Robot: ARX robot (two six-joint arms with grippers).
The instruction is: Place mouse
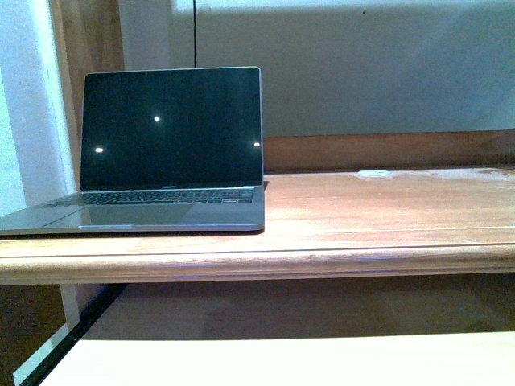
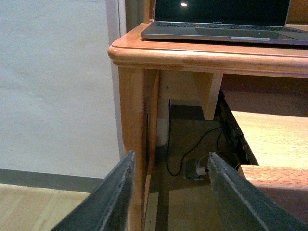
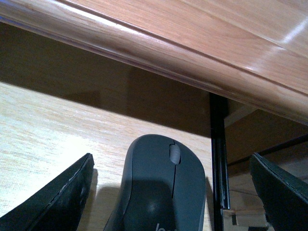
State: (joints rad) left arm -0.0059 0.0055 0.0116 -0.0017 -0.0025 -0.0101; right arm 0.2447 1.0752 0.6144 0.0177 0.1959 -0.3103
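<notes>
I see an open laptop [image 1: 170,153] at the left of the frame, its screen dark, sitting on a wooden desk [image 1: 386,217]. A pale shelf [image 1: 282,362] crosses the bottom edge.

Dk grey mouse [image 3: 159,190] flat on shelf [image 3: 43,125].

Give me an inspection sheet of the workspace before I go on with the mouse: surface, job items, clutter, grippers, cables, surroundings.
Surface: wooden desk top; a light wood shelf sits below it.
Job's things: mouse lies on the shelf, under the desk edge.
Clutter: open laptop, screen dark, on the desk's left; pale mark near the back, cannot tell what.
Grippers: right gripper open, fingers either side of the mouse, not touching; left gripper open, empty, by the desk's corner.
Cables: black cable and small adapter under the desk.
Surroundings: white wall beside the desk.
</notes>
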